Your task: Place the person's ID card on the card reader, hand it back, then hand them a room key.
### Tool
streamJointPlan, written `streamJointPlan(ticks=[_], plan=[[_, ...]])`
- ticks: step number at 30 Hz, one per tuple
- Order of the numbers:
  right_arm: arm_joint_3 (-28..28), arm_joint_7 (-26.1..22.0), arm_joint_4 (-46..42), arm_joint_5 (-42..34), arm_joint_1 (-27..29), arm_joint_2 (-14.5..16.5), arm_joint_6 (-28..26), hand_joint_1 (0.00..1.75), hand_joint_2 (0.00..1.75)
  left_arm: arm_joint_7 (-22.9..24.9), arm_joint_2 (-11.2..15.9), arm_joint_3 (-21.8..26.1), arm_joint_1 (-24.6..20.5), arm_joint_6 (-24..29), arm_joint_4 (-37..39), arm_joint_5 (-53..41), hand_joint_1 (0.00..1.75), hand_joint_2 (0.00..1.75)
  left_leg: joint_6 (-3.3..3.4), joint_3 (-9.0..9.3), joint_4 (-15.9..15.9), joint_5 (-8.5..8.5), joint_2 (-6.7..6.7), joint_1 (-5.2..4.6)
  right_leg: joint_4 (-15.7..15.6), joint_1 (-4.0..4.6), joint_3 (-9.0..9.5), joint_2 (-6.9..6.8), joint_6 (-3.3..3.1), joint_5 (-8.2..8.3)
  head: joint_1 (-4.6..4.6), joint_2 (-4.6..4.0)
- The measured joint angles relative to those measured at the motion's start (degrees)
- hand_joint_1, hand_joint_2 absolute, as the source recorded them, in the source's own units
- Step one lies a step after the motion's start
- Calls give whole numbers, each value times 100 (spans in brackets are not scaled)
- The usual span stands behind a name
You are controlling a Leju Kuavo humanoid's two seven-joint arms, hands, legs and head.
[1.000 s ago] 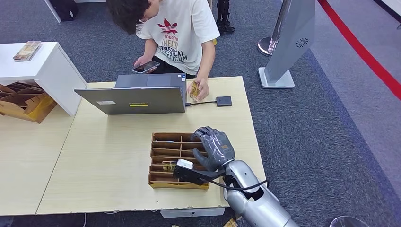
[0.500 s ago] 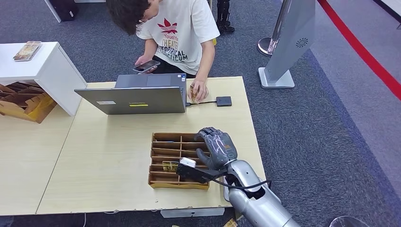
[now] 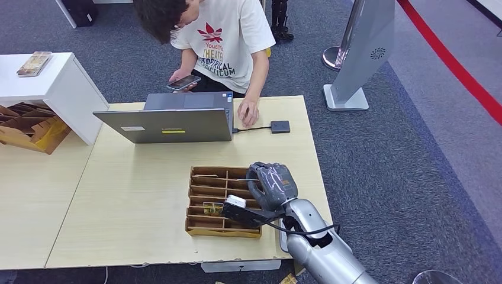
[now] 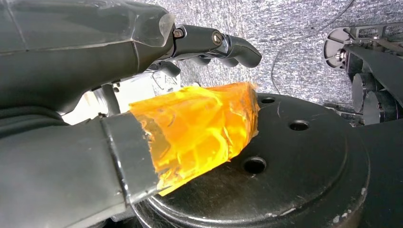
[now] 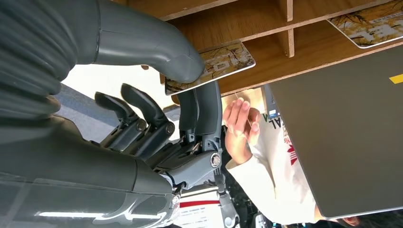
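Right hand: the right hand sits over the right end of the wooden tray; in the wrist view its thumb and fingers pinch a patterned room key that lies in a tray compartment.
Left hand: the left hand hangs by the robot's body, fingers open, holding nothing; orange tape wraps its thumb.
Tray contents: two more patterned cards lie in compartments left of the right hand.
Laptop: the grey laptop stands open beyond the tray.
Person: a person's hand holds a thin card at the table, beyond the tray, just right of the laptop.
Card reader: the small dark card reader lies right of that hand, cabled to the laptop.
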Motion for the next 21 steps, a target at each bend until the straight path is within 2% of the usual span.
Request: streamJointPlan(ticks=[21], plan=[[-64, -36, 37, -35, -29, 0, -5, 175, 175, 0, 2, -9, 0, 0, 0, 0, 0, 0, 0, 5, 0, 0, 0, 0, 0, 0, 4, 1, 0, 0, -1, 0]])
